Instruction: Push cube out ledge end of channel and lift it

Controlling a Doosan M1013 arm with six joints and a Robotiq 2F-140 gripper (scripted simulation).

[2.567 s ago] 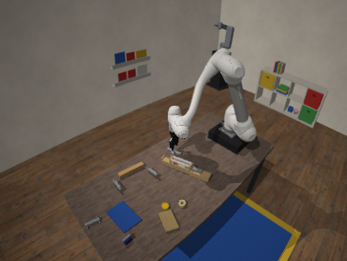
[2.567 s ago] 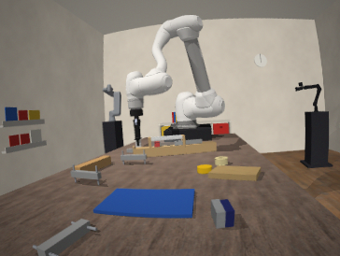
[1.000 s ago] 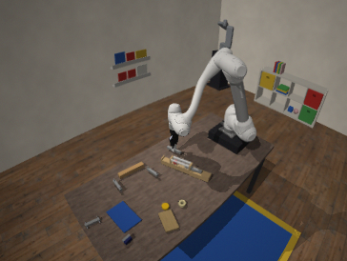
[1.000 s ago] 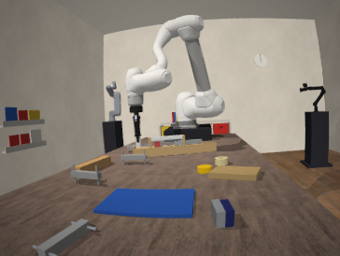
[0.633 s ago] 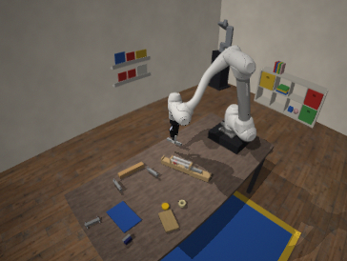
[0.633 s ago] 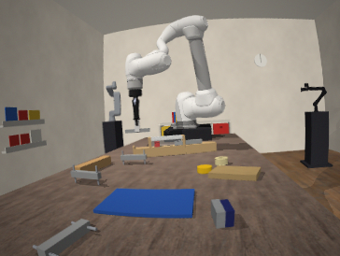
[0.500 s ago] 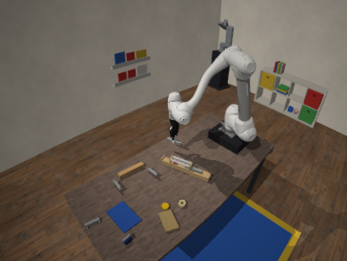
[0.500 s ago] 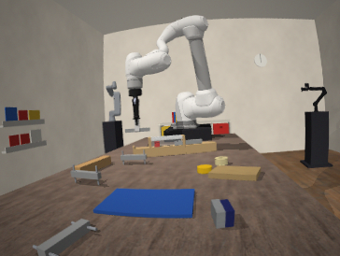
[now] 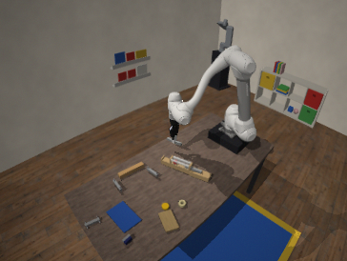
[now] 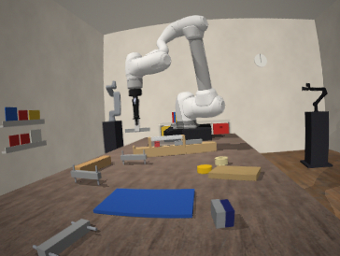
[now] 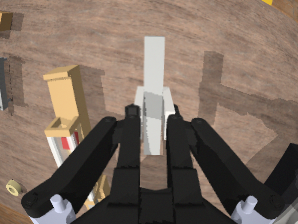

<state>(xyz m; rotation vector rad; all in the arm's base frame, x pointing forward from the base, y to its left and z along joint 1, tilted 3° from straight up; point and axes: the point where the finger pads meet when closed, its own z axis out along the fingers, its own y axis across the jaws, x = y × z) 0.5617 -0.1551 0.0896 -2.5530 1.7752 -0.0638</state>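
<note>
Wooden planks are covering the floor around a dark brown wooden table [image 9: 259,149], where the white six-joint arm is standing on its black base and reaching out over the far side of the top. Its black two-finger gripper [image 11: 154,117] is hanging above the table surface with the jaws clenched on a pale grey T-shaped bar tool [image 11: 153,72], the long stem of which is pointing away from the fingers in the wrist view and showing as a small crossbar below the fingers [image 10: 136,129] in the exterior view.

Near the tool, the long tan wooden channel [image 9: 187,168] is lying across the middle of the table, and the small red cube [image 10: 157,144] is sitting inside it, visible between the walls in the exterior view and as a red patch at the left of the wrist view. Which end carries the short ledge and raised lip cannot be told at this size.

By my judgement the task is only at its early stage: a pushing tool is in hand, which is sparing the hand from entering the channel, but the tool is not yet lined up with the channel, the cube is not yet pushed out, and the lifting beyond the end is all left to do.
</note>
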